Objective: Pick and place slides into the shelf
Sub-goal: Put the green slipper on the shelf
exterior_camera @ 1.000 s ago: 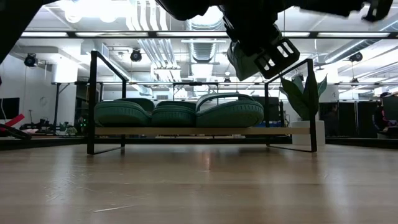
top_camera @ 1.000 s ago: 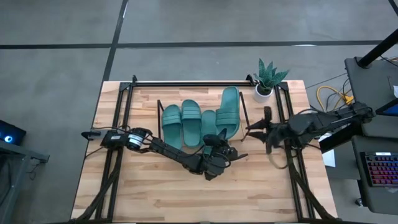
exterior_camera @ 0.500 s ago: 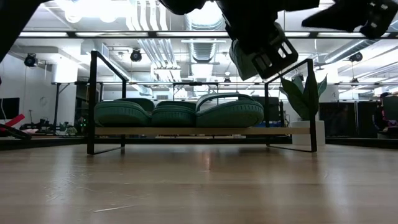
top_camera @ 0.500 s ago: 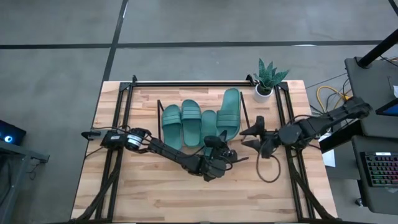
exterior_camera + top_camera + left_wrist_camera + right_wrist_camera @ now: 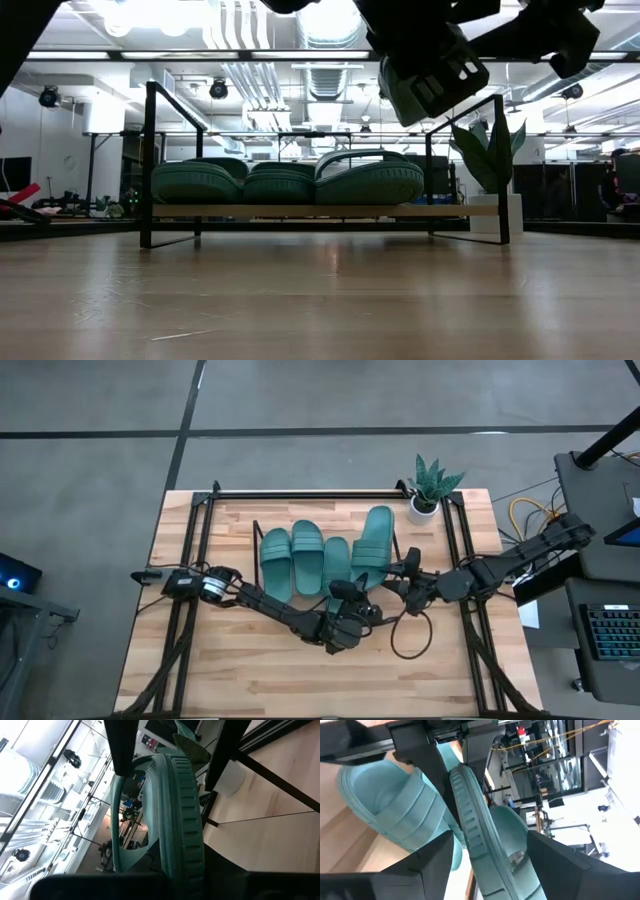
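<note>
At the shelf's [image 5: 256, 550] near edge: left gripper [image 5: 348, 594], closed, hanging over the near ends of the two right-hand slides. (It pinches the rightmost slide; its wrist view is filled by a ribbed sole rim seen edge-on.)

Just off the shelf's right end frame: right gripper [image 5: 404, 574], jaws spread wide, holding nothing. Its wrist view shows the two dark fingers [image 5: 555, 865] standing either side of the rightmost slide [image 5: 475, 825], with a gap on both sides.

On the shelf: three slides [image 5: 308, 550] sit side by side between the end frames, long axes running near-to-far across the shelf. The rightmost slide is held in the air above it by the left gripper, closest to the right end frame, and reaches further toward the shelf's far edge than the others; from the right wrist it looks tipped up on edge rather than held flat (the top view doesn't settle this).

Key geometry for the next move: that slide lies straight ahead of the right claw, toward the shelf's middle, and its length runs across the claw's line of approach. The right arm is better placed for it; the left is at its near end. My read: the fourth slide is not placed yet; it is being passed from the left gripper to the right. What's left is closing the right claw on the slide, letting go with the left, and setting the slide down on the shelf.

Beyond the shelf's far right corner: potted plant [image 5: 432, 485], well clear.
</note>
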Controlling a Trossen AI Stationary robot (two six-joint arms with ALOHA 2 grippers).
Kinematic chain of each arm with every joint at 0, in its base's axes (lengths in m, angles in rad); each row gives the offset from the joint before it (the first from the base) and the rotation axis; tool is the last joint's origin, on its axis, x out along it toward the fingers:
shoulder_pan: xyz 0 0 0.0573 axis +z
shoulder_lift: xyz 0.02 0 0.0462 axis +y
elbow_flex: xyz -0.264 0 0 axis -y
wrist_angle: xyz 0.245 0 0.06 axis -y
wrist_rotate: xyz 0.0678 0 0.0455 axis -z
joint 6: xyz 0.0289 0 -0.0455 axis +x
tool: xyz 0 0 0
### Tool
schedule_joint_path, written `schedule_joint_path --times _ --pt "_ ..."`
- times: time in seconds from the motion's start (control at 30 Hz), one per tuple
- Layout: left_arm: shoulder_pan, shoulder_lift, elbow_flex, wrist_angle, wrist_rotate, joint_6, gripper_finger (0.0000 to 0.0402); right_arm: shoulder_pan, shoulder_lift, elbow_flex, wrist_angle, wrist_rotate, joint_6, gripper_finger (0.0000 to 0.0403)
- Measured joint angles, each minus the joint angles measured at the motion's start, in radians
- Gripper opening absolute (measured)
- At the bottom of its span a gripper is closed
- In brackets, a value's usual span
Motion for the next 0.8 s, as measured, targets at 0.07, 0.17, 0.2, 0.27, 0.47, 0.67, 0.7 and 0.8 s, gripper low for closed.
schedule_joint_path --times 0.07,0.17,0.2,0.27,0.47,0.67,0.7,0.8 --pt "0.000 0.000 0.000 0.000 -0.001 0.000 0.0016 0.000 0.012 0.000 0.004 0.000 0.048 0.0238" --pt "0.000 0.000 0.000 0.000 -0.001 0.000 0.0016 0.000 0.029 0.001 0.009 0.002 0.074 0.0230" --pt "0.000 0.000 0.000 0.001 0.000 0.000 0.0016 0.000 0.030 0.001 0.008 0.006 0.074 0.0227" --pt "0.000 0.000 0.000 0.001 -0.001 0.000 0.0016 0.000 0.034 0.003 0.009 0.008 0.070 0.0216" --pt "-0.001 0.000 0.000 0.001 0.001 0.000 0.0016 0.000 0.034 0.003 0.010 0.058 0.054 0.0144" --pt "0.001 -0.001 0.000 0.003 -0.003 0.000 0.0016 -0.005 0.035 0.003 0.003 0.075 0.056 0.0040" --pt "0.001 -0.001 0.000 0.003 -0.003 0.000 0.0016 -0.005 0.035 0.003 0.003 0.075 0.044 0.0035" --pt "0.001 -0.001 0.000 0.002 -0.003 0.000 0.0016 -0.005 0.035 0.003 0.005 0.076 0.028 0.0035"
